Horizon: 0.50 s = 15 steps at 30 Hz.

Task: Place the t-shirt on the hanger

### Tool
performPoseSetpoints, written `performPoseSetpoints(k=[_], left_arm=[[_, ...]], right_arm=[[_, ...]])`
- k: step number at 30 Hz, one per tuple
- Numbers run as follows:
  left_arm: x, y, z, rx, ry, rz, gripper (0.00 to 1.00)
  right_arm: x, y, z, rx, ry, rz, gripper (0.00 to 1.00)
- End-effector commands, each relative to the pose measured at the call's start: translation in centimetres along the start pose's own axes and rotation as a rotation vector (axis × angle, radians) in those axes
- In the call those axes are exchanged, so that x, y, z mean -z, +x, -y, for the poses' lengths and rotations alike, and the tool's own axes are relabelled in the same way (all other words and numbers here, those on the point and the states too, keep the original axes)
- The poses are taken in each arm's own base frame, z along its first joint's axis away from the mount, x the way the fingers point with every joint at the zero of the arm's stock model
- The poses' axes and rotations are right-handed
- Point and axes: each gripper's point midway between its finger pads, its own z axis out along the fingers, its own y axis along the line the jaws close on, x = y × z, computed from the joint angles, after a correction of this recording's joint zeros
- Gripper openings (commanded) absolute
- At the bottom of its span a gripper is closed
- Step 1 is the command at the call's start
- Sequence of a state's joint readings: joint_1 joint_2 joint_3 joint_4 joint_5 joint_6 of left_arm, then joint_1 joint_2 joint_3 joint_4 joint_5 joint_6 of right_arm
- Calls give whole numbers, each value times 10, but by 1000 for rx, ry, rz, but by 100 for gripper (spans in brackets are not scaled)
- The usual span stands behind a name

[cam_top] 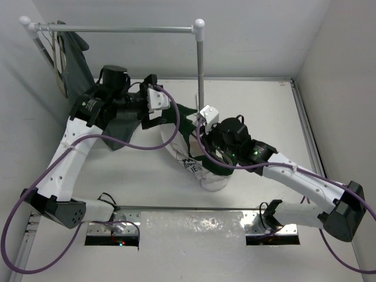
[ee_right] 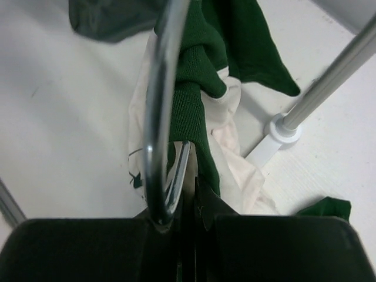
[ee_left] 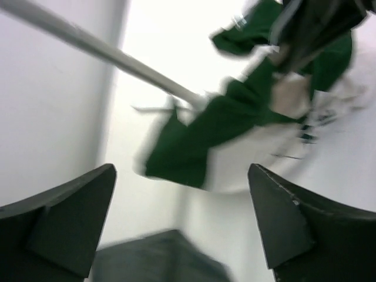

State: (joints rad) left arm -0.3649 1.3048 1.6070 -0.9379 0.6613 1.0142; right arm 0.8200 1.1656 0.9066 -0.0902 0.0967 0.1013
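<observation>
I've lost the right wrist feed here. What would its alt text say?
The right hand is shut on the hanger's metal hook, which curves up the middle of the frame with the green t-shirt's ribbed collar bunched against it. A rack pole stands at right.

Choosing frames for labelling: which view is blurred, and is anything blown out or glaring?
Left wrist: motion-blurred, t-shirt and rack pole smeared, background washed out white. Right wrist: sharp, bright glare along the metal hanger. Top external: crisp, evenly lit, soft shadows.
</observation>
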Motion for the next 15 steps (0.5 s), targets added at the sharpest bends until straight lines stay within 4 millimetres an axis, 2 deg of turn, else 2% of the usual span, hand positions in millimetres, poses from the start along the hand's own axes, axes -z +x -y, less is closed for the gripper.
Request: performPoseSetpoints(k=[1,3,4,6,8,10,11,13,15], left_arm=[[4,-28,-14,-174,6,73,97],[-1,-25,-3,-228,66,74,100],[-7,-19,12,-264,136,60,100],[-16,-11,26,-281,192,55,100],[-27,-1,29,-265,195,42,100],[-36,2,19,-247,163,40,97],[-38,2,16,-248,164,36,93],[-41,9,28,-251,244,26,87],[-44,18,45,-224,329,18,74]], right_arm=[[10,-15,-11,74,-87,54,0],[12,-13,-16,85,-117,43,0],[12,-13,-17,94,-124,36,0],[13,-16,-20,95,-142,35,0],[13,-14,-22,125,-164,29,0],[13,-13,-28,133,-195,31,0],[13,-15,-28,135,-196,36,0],[14,-17,-27,138,-196,39,0],[16,-23,-27,145,-195,58,0]])
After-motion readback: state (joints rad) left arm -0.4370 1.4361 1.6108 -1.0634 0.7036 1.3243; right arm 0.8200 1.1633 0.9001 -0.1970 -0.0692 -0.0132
